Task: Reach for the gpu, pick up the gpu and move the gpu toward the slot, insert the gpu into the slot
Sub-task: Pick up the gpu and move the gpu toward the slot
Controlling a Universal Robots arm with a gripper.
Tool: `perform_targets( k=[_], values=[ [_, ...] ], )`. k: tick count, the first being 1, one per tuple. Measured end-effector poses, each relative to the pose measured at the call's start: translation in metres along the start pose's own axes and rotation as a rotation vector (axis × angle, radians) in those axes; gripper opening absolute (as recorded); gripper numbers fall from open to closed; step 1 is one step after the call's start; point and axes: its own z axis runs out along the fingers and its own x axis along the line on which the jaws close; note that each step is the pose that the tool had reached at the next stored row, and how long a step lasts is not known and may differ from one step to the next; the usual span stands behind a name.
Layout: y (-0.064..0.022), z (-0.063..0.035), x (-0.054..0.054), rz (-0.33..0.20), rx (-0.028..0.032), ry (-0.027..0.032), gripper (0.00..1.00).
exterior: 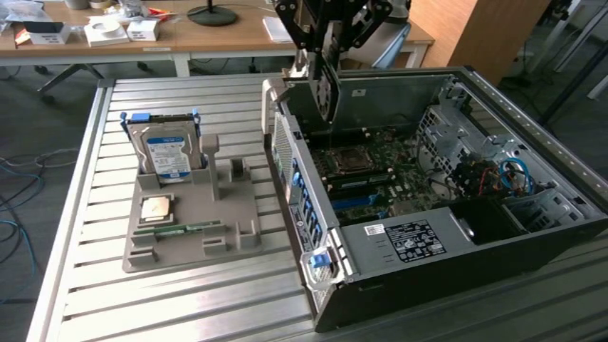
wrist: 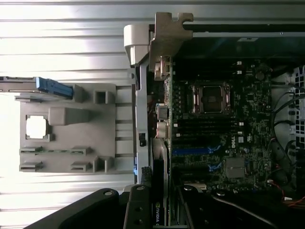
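My gripper [exterior: 328, 39] is shut on the gpu [exterior: 323, 82], a dark card held on edge in the air over the rear part of the open computer case [exterior: 532, 235]. Its pale metal bracket [exterior: 298, 68] sits beside the case's grey latch. In the wrist view the gpu [wrist: 164, 38] is edge-on, running from its bracket down between my gripper [wrist: 161, 202] and its dark fingers [wrist: 138, 210]. The slot [wrist: 205, 125], a long blue strip on the green motherboard, lies past the silver CPU socket [wrist: 209, 98] and the black memory slots. The card hangs clear of the board.
A grey parts holder [exterior: 190, 214] stands at the exterior view's left on the slatted metal table [exterior: 114, 299]. It carries a blue-labelled hard drive [exterior: 169, 151], a CPU chip [exterior: 156, 209] and a green memory stick [exterior: 181, 229]. A power supply [exterior: 404, 241] and cables [exterior: 508, 174] fill the case.
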Motion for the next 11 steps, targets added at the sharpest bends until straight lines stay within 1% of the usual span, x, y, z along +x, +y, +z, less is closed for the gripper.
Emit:
perform_targets(
  k=[11],
  values=[
    [0.0013,0.0007,-0.027,0.000,-0.0062,0.0003,0.27]
  ],
)
